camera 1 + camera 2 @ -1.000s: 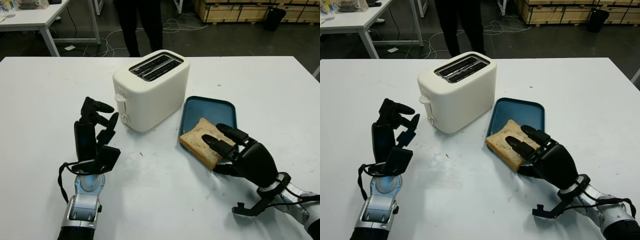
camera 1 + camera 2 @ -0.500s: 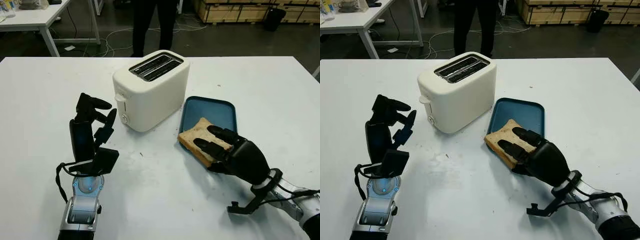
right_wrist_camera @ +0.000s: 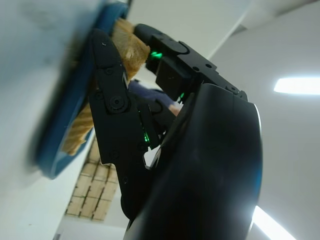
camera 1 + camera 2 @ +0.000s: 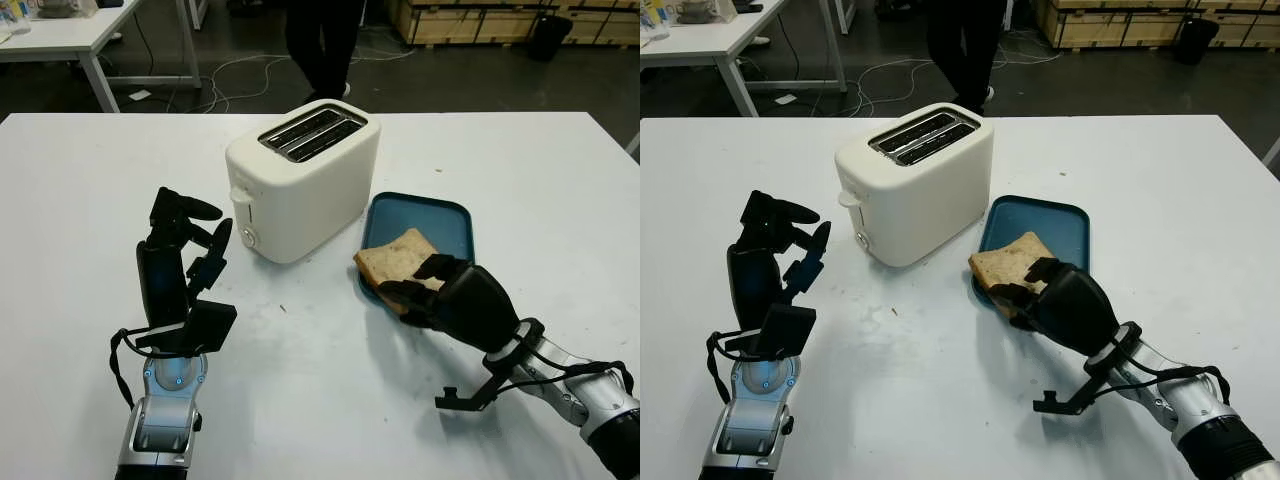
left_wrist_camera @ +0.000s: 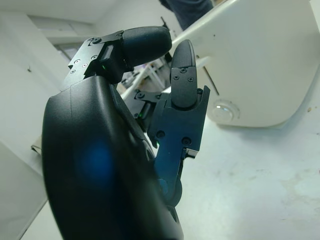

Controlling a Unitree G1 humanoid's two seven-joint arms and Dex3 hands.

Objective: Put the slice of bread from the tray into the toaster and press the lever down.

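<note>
Bread (image 4: 397, 261) lies tilted at the near edge of the blue tray (image 4: 440, 220), its near side lifted and clasped by the right robot hand (image 4: 440, 292), whose black fingers (image 4: 400, 291) press on top of the slice while the thumb is at its lower edge. In the right wrist view the slice (image 3: 127, 45) sits pinched between the fingers (image 3: 112, 100) just above the tray rim (image 3: 65, 135). The tray rests on the white bench (image 4: 300, 400), just to the right of the cream toaster (image 4: 300, 180), which stands at an angle with its two slots (image 4: 312, 133) facing up and its lever (image 4: 239, 197) and round knob (image 4: 247, 237) on the end facing the left robot hand. The left robot hand (image 4: 185, 245) is raised upright over the bench near the toaster's lever end, apart from it, closed and holding nothing. A person's legs (image 4: 322, 45) stand on the floor beyond the bench's far edge.
</note>
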